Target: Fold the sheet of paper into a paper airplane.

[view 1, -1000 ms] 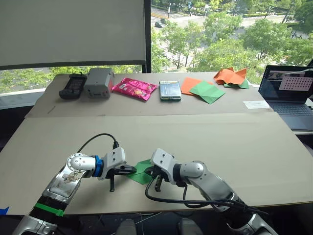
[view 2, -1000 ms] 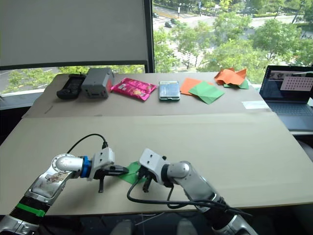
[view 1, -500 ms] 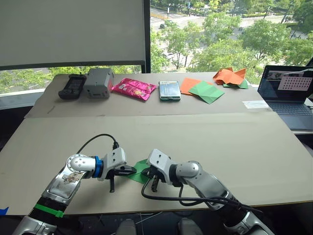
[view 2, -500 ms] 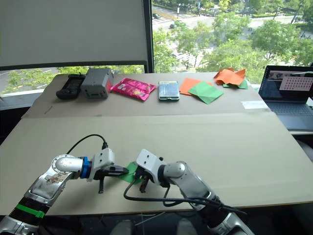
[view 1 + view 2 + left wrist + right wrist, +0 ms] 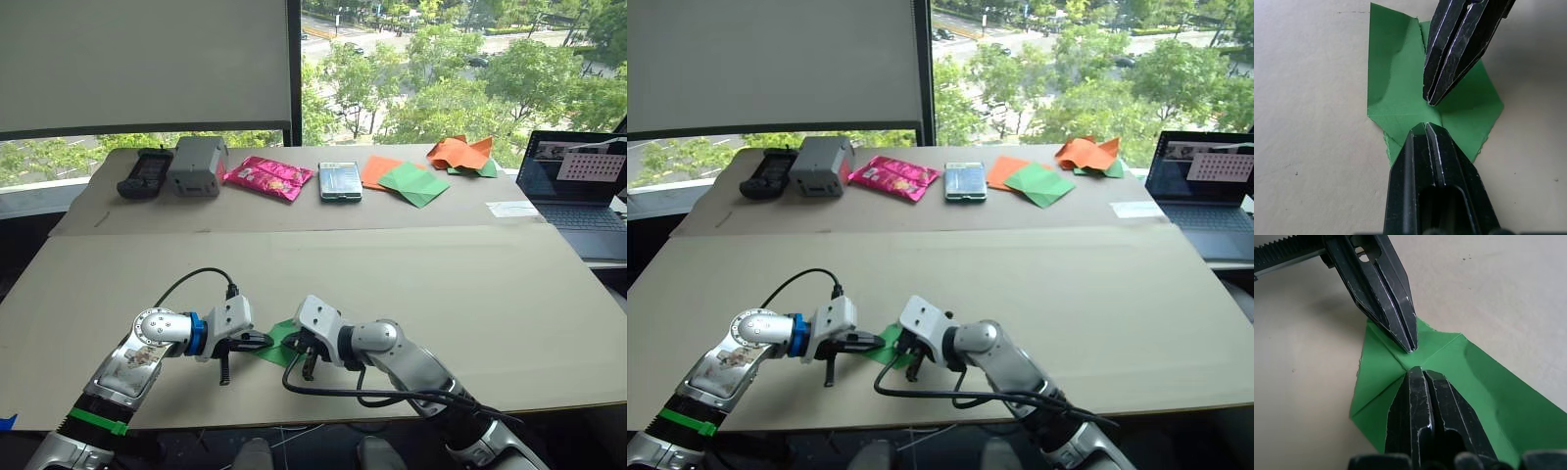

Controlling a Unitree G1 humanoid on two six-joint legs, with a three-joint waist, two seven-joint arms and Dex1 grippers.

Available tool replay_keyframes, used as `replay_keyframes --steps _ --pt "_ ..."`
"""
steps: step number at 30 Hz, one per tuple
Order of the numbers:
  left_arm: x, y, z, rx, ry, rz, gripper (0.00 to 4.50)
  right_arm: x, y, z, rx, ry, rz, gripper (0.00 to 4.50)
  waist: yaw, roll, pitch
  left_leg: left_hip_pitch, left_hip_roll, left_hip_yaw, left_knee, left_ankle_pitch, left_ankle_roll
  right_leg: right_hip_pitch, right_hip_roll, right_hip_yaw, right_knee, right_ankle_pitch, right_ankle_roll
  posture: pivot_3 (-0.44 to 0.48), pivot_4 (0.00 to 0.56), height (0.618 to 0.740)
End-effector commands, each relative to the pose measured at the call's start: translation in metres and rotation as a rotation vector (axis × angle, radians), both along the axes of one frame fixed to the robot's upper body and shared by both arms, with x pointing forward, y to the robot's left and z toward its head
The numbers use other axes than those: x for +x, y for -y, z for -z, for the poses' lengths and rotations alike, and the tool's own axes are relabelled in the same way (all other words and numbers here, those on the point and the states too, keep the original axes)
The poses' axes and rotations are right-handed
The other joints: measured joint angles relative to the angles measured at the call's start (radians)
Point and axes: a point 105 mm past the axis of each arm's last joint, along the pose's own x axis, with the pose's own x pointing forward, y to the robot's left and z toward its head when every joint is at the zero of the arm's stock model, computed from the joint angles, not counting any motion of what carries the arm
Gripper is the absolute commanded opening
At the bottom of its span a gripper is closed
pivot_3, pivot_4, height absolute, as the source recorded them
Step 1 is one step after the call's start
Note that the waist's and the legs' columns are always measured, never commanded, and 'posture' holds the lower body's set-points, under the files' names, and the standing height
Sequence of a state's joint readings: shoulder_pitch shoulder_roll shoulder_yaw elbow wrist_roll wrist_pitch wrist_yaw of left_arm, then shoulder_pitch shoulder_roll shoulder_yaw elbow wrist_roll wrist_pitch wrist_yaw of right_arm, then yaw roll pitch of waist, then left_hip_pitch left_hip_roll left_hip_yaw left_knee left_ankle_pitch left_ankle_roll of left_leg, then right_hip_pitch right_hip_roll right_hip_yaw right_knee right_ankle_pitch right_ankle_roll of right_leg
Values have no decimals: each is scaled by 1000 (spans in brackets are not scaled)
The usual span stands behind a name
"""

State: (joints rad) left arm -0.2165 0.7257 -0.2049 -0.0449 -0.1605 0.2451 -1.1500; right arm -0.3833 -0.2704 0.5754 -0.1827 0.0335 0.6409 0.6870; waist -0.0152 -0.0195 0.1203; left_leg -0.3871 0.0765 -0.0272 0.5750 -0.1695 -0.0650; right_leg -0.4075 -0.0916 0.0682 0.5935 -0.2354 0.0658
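Observation:
The sheet of paper [image 5: 281,345] lies flat on the tan table [image 5: 470,294] near its front edge. It is bright green, with folded flaps and creases that meet in its middle [image 5: 1396,98]. My left gripper [image 5: 265,341] comes in from the left, shut, its tips resting on the paper where the creases cross [image 5: 1425,126]. My right gripper [image 5: 300,354] comes from the right, also shut, with its tips [image 5: 1415,369] set down on the paper a finger's width from the left one. Both tips nearly touch, and nothing is held between the fingers of either.
Along the far table lie a black controller [image 5: 147,172], a grey box [image 5: 199,164], a pink snack bag [image 5: 269,177], a flat box with a clear lid, flat orange and green sheets [image 5: 407,179] and a crumpled paper heap [image 5: 462,154]. A laptop [image 5: 578,186] stands at the right.
My right gripper has slid a little to the left over the paper, closing in on the left gripper's tips. The left gripper and the paper have stayed where they were.

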Motion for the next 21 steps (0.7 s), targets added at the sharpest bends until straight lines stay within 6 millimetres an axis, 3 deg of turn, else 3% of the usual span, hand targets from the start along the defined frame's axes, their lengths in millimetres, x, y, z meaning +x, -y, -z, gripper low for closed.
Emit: replay_keyframes --steps 1,9,21 --pt "-5 -3 7 30 -27 2 0 -3 0 11 -40 -22 -14 17 0 0 0 0 0 0 0 0 0 0 0 0 0 0 0 0 150 718" --pt "-5 -5 7 33 -28 0 0 3 13 24 -100 -65 36 17 -2 0 -2 2 0 0 0 0 0 1 0 0 0 0 0 0 150 718" --pt "-5 -6 8 35 -29 2 0 9 35 24 -119 -61 89 17 2 1 -2 2 0 0 0 0 0 1 0 0 0 0 0 0 150 718"
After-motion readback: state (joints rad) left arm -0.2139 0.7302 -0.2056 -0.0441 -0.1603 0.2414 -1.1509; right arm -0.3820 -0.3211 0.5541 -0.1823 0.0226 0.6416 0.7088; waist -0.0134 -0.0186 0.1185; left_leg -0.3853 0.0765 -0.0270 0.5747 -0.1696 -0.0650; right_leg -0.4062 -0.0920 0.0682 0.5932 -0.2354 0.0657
